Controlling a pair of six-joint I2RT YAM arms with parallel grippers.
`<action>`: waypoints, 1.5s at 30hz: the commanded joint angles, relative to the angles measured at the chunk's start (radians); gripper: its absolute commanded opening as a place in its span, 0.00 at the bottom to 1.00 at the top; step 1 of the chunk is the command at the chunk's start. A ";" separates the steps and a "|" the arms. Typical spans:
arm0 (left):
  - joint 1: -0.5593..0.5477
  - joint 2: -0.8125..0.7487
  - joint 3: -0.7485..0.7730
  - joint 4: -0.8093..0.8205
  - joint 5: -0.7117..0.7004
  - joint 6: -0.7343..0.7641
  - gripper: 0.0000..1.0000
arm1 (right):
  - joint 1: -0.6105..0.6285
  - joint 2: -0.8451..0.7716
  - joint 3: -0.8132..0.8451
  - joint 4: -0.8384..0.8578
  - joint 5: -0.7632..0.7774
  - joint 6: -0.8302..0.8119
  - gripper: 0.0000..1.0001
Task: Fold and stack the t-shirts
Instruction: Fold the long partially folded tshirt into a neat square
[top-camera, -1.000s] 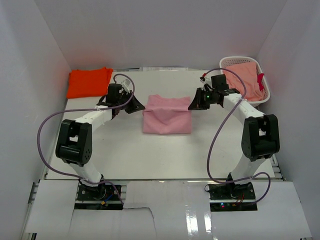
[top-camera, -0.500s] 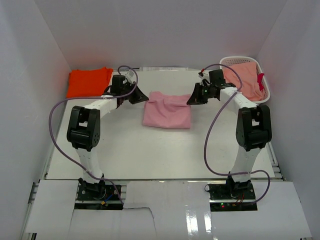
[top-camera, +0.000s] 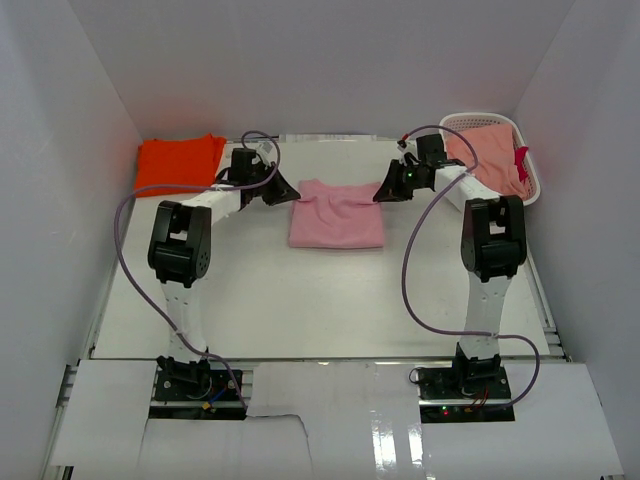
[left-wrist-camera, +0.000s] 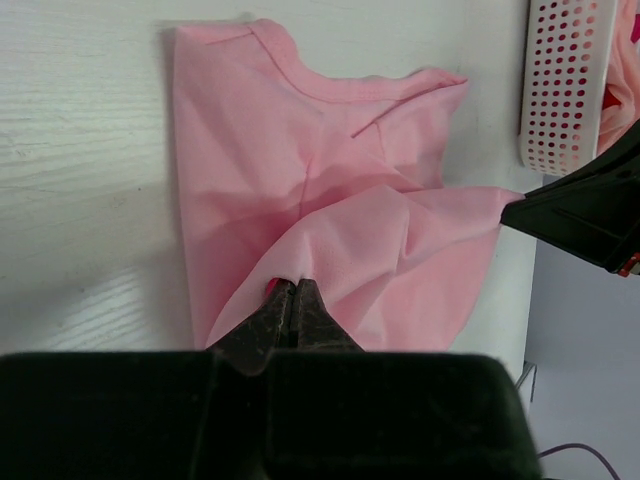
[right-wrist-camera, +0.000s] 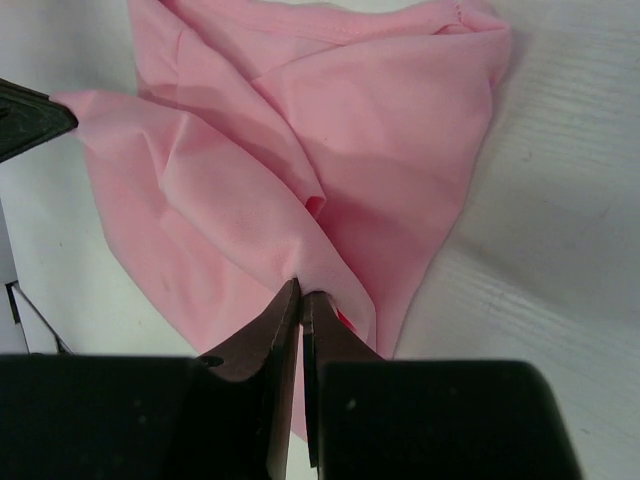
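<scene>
showing overhead only, the orange t-shirt (top-camera: 178, 162) lies left of pink t-shirt (top-camera: 337, 220).

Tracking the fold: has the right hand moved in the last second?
Yes. The right hand, gripping the pink t-shirt, moved toward the far wall, farther along the basket.

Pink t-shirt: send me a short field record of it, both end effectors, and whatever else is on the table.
pink t-shirt: mid-table, partly folded; one layer pulled taut between the arms, the rest lying on the table
left end effector: shut on the shirt's left side
right end effector: shut on the shirt's right side
orange t-shirt: lying flat, far left corner
white basket: far right corner, salmon cloth inside
</scene>
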 joint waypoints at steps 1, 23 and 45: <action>0.014 0.022 0.046 0.006 0.024 -0.015 0.00 | -0.024 0.027 0.060 0.034 -0.023 0.013 0.08; 0.039 0.170 0.140 0.070 0.000 -0.049 0.11 | -0.069 0.182 0.122 0.221 -0.040 0.074 0.15; 0.039 -0.162 -0.104 0.365 -0.172 -0.020 0.54 | -0.069 -0.034 -0.093 0.511 -0.041 0.061 0.58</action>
